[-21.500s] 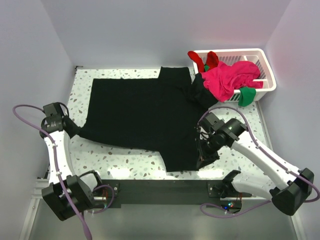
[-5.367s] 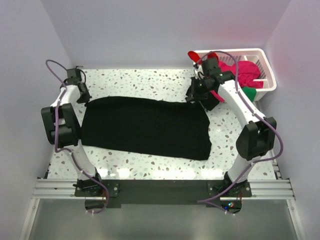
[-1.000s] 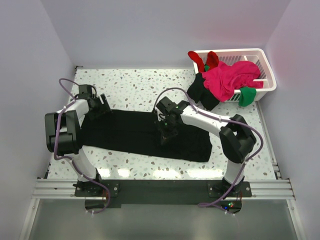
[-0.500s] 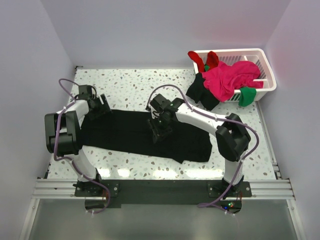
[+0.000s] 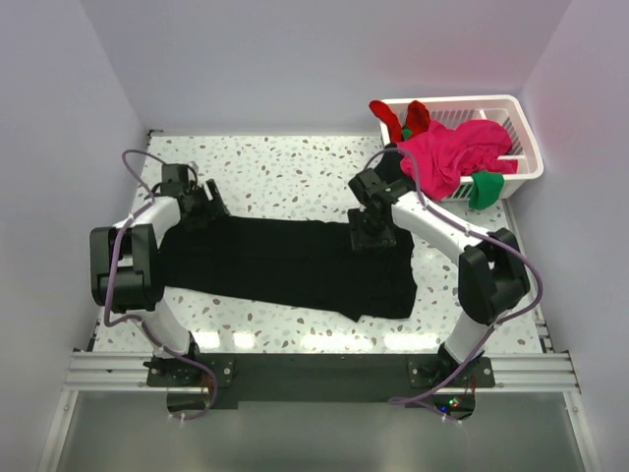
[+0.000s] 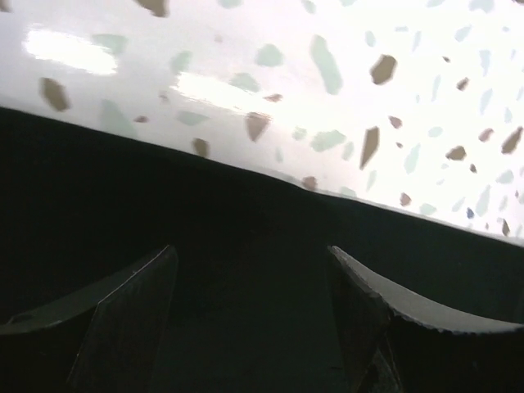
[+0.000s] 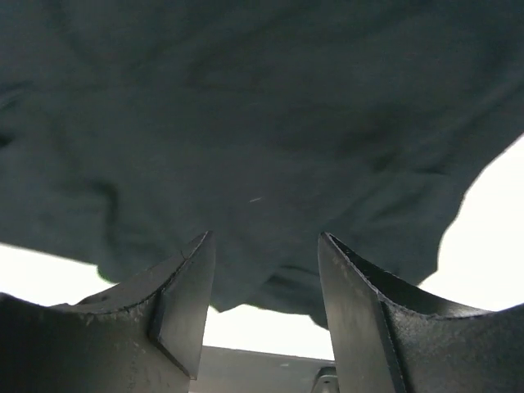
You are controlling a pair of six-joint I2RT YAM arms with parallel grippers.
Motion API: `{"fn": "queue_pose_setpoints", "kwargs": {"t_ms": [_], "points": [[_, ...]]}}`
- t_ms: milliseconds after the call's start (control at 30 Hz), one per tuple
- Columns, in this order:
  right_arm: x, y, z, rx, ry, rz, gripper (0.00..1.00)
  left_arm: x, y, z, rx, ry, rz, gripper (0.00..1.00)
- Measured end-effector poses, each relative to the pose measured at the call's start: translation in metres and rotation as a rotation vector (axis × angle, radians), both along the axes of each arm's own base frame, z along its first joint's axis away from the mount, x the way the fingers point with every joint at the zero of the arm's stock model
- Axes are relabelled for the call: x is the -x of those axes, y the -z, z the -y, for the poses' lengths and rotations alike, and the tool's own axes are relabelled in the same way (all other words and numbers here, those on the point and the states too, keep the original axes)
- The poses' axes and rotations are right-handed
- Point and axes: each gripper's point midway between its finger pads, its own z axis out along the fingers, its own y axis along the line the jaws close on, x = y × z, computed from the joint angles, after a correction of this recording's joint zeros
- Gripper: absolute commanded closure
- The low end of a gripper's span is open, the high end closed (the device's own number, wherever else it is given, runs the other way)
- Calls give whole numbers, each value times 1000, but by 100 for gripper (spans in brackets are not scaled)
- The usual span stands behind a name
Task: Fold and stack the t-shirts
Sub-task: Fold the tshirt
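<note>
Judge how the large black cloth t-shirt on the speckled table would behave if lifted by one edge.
Probably floppy: the large black cloth t-shirt lies flat on the speckled table and shows soft wrinkles in the right wrist view. Likely light, so one pinch would leave it draping. Pushed, it may bunch.

Lit brightly and evenly from above, with white glare streaks on the table [image 6: 65,47], blurred close fingers [image 6: 123,327] and detail lost in the black shirt [image 5: 285,261].

Black t-shirt [image 5: 285,264], speckled white table [image 5: 285,172]
</note>
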Motion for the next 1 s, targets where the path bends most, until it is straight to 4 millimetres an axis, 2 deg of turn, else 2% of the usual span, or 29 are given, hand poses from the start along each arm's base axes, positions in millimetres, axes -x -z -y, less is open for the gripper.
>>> {"fn": "queue_pose_setpoints", "kwargs": {"t_ms": [100, 200, 400, 467, 700, 867, 1000], "points": [[-4, 7, 13, 62, 36, 10, 42, 0, 4, 16, 40, 31, -2, 22], [-8, 21, 18, 111, 51, -4, 42, 10, 18, 18, 56, 32, -41, 22], [-16, 65, 19, 198, 66, -71, 42, 18, 18, 4, 123, -26, -14, 22], [-21, 69, 16, 205, 65, -80, 42, 24, 17, -6, 144, -60, -16, 22], [-74, 68, -18, 158, 67, -9, 42, 41, 17, -43, 134, -166, -34, 21], [-118, 66, -46, 129, 70, 36, 42, 50, 18, -51, 86, -180, -54, 20], [-163, 64, -74, 80, 78, 106, 40, 59, 15, -53, 72, -192, -78, 20]]}}
